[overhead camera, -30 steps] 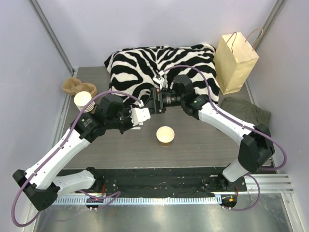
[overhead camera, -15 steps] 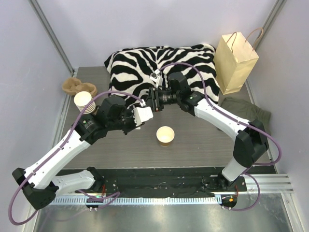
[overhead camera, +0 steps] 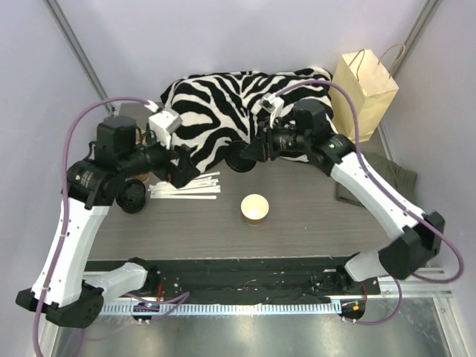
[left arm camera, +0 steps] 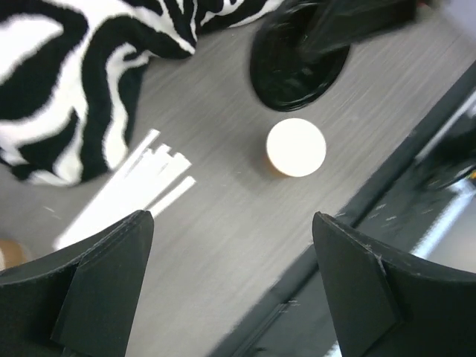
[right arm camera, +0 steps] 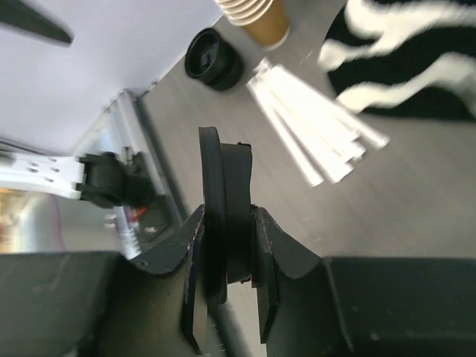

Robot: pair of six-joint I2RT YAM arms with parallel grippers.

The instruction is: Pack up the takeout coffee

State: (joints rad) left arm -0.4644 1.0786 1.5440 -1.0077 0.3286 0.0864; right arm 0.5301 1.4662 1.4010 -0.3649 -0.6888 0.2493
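overhead view of a grey table [overhead camera: 312,223]. the two arms met nose to nose in the middle of the frame a second ago and have since parted. the left gripper [left arm camera: 232,223] has let go of the black lid [overhead camera: 239,158] and swung away to the upper left. its jaws stand wide apart, holding nothing. the right gripper [right arm camera: 227,216], just above centre, is clenched on the lid, pinching it by the rim beside the zebra cloth [overhead camera: 223,104]. the handover looks done. the paper cup [overhead camera: 255,208] stands upright and uncovered at the centre of the frame, just below the lid and apart from it. so the coffee is not yet capped. the lid probably goes on next, then the cup into the paper bag [overhead camera: 362,89] at the upper right.
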